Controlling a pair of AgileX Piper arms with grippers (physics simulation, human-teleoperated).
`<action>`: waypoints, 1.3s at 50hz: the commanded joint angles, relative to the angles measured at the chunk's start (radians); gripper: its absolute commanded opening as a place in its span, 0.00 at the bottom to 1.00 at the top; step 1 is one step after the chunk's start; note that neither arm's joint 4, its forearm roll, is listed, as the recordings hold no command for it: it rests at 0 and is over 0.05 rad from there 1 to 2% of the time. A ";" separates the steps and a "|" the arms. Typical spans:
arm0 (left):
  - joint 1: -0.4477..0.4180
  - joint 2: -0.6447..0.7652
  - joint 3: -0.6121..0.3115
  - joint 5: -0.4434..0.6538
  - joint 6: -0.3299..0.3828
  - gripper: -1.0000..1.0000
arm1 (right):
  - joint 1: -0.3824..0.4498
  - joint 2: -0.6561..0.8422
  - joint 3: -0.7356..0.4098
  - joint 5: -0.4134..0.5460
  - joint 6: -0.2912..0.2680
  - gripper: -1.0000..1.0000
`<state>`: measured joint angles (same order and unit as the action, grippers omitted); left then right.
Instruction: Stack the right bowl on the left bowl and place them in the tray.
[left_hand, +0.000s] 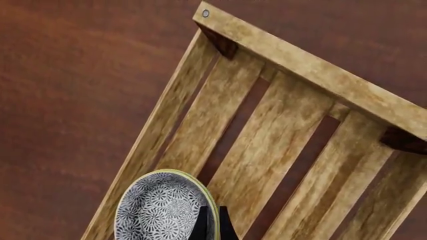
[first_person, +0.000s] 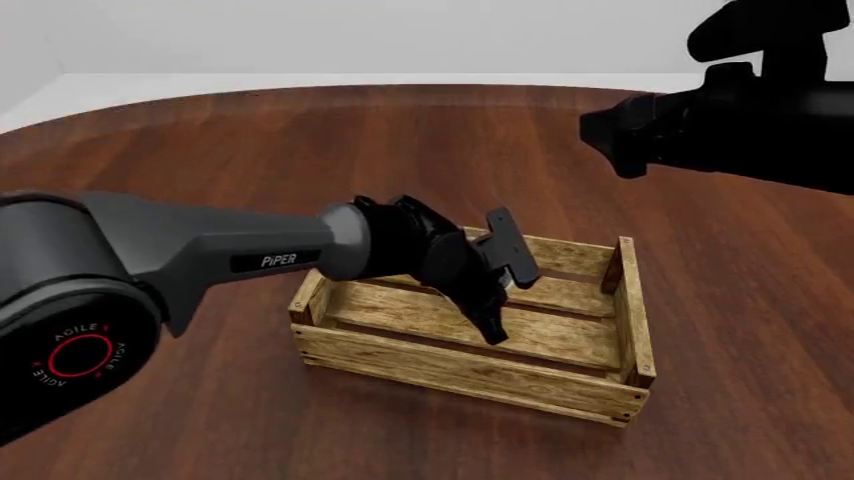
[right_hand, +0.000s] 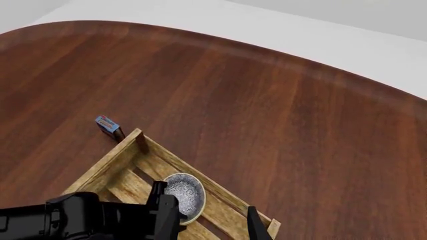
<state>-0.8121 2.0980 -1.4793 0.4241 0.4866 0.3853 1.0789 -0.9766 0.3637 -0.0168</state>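
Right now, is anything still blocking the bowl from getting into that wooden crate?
Nothing visible. The bowl is already inside the crate, over its slatted floor near one side wall, with the left claw pinching its rim. Whether it rests on the slats cannot be told. The right claw hangs above, apart.

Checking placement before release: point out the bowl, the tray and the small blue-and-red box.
bowl (left_hand: 160, 210): left wrist view, patterned inside.
tray (first_person: 467, 372): front view, near side wall's slat.
small blue-and-red box (right_hand: 107, 123): right wrist view, its top face, on the table beside the tray's corner.
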 joint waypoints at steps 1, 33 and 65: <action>0.010 0.017 0.028 -0.041 -0.032 0.00 | 0.002 0.005 -0.001 0.001 -0.002 1.00; 0.029 -0.021 0.060 -0.048 -0.005 1.00 | 0.003 0.009 0.001 -0.002 -0.004 1.00; 0.106 -0.324 0.261 -0.136 0.013 1.00 | 0.005 0.023 0.000 -0.007 -0.009 1.00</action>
<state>-0.7448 1.8835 -1.3040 0.3552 0.5500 0.3901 1.0901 -0.9763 0.3625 -0.0237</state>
